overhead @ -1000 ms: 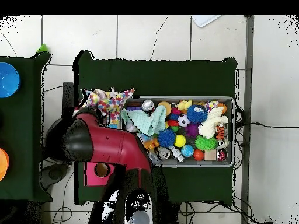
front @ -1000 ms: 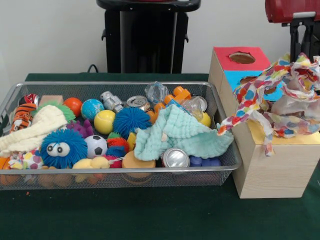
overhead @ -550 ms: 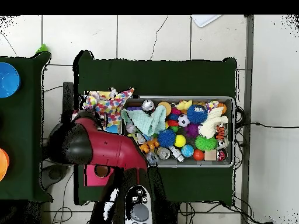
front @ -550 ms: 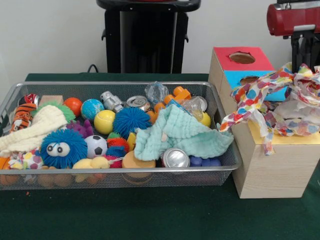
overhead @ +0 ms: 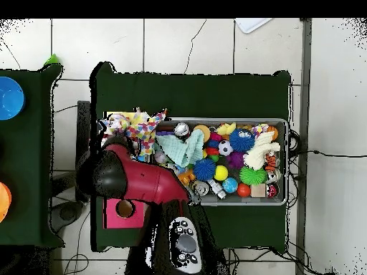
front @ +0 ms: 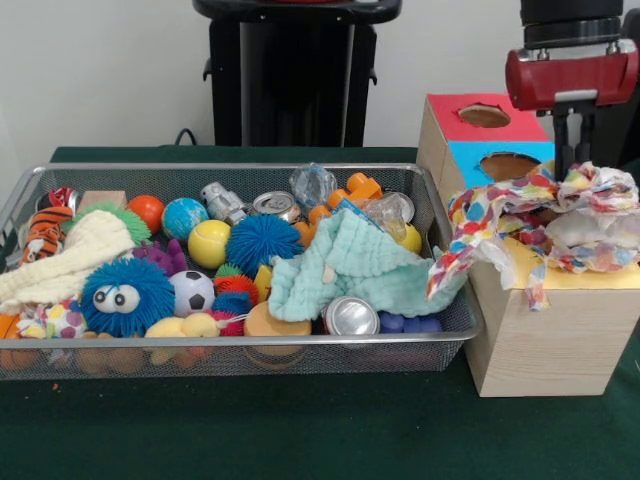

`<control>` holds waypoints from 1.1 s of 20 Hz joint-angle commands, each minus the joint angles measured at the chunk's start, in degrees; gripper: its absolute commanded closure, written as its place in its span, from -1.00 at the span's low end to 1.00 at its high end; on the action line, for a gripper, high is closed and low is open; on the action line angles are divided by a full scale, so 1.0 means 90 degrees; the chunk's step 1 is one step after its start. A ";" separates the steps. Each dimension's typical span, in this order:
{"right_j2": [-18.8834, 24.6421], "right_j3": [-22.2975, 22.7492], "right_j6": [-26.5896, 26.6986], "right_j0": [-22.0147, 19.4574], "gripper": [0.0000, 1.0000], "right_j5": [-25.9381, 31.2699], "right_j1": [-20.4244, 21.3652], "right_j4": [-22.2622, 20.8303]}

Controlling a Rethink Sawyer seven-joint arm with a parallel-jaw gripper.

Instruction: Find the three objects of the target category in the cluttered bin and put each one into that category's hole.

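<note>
I am lowering the arm (overhead: 136, 179) over the sorting box (front: 545, 340), which stands just beside the wire bin (front: 230, 345) so that a carried item needs only a short transfer. The box top carries a red panel with a hole (front: 484, 115), a blue panel with a second hole (front: 508, 165), and a yellow panel mostly covered.

The multicoloured patterned cloth (front: 540, 215) lies heaped across the yellow and blue panels, one tail hanging over the box edge toward the bin. I judge it to be a target-category item brought here for insertion; it is not yet through any hole, and the yellow panel's hole is hidden beneath it.

The gripper (front: 572, 150) hangs directly above the heap. Its fingertips are lost against the cloth, so I cannot tell how far they are parted or whether they grip the fabric.

In the bin, a mint green cloth (front: 355, 265) and a cream knitted cloth (front: 70, 255) lie draped on top of the toys, within easy reach.
</note>
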State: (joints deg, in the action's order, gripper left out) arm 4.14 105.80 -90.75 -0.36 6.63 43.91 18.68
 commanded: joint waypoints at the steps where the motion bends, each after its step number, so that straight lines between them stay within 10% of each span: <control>1: 0.0522 0.0478 -0.0988 -0.0367 1.00 -0.0332 -0.0375 -0.0442; 13: 0.0508 0.0237 -0.1023 -0.0553 1.00 -0.0778 -0.0839 -0.0951; 22: -0.0148 -0.0161 -0.1331 0.0183 1.00 -0.0763 -0.1251 -0.0449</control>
State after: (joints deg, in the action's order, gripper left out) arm 3.90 104.70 -90.74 -1.14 0.25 37.38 13.26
